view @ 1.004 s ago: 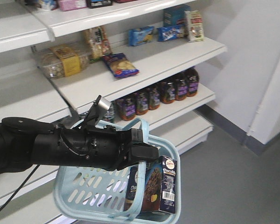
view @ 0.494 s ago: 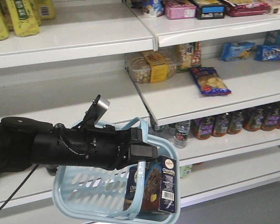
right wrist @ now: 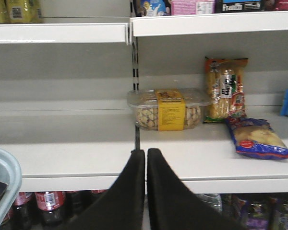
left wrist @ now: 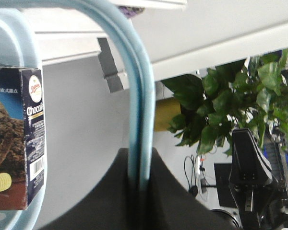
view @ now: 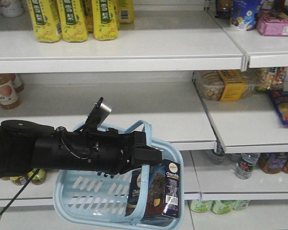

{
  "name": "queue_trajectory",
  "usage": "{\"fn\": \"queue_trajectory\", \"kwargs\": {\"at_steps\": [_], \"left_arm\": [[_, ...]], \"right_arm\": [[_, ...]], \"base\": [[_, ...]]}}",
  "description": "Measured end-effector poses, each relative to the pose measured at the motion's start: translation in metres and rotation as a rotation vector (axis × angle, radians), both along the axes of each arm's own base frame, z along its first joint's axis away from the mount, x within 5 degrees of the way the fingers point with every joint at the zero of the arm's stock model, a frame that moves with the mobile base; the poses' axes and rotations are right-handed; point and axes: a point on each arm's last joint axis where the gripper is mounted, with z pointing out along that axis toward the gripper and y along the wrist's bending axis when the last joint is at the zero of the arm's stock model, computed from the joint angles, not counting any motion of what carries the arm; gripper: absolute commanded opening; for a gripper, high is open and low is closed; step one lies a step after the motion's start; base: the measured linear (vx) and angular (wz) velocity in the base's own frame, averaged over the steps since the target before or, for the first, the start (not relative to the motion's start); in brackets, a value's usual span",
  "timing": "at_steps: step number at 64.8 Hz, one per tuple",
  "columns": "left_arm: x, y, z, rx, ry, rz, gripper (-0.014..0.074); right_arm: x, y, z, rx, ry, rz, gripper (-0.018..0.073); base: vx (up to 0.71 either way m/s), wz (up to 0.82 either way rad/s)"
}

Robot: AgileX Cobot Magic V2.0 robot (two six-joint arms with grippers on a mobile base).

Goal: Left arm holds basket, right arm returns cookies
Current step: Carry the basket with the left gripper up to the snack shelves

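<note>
Under the left pincer (view: 152,156) hangs the basket (view: 81,191), light blue with slots in its sides. The pincer is clamped on the basket's thin handle (left wrist: 137,96). The left wrist view shows the handle going right in between the two black fingers.

The cookies (view: 165,194) stand upright inside the basket, below the pincer and a bit to its right. The dark box starts with the word "Choco" in white letters. It has a round white logo, a picture of a chocolate cookie and a barcode on its side. The rest of the small writing is too tiny to read.

Only the front view shows the thick left arm (view: 62,153); the yellow bottles (view: 74,19) high above it also show in the right wrist view. Only the left wrist view shows a green plant (left wrist: 230,105).

The right pincer (right wrist: 146,154) shows only in its own view, with its fingers pressed close together. Ahead of it, on a white shelf (right wrist: 77,148), sits a clear tub (right wrist: 168,109) with a yellow label.
</note>
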Motion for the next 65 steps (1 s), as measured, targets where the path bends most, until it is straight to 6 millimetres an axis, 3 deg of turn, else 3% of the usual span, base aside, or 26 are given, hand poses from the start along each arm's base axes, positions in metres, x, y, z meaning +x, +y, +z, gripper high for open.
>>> {"fn": "queue_trajectory", "kwargs": {"at_steps": [65], "left_arm": [[-0.0017, -0.0008, 0.0009, -0.013, 0.008, -0.018, -0.0006]], "right_arm": [[0.0, 0.0, 0.0, 0.0, 0.0, 0.0, -0.0008]], "base": [[0.1, 0.07]]}}
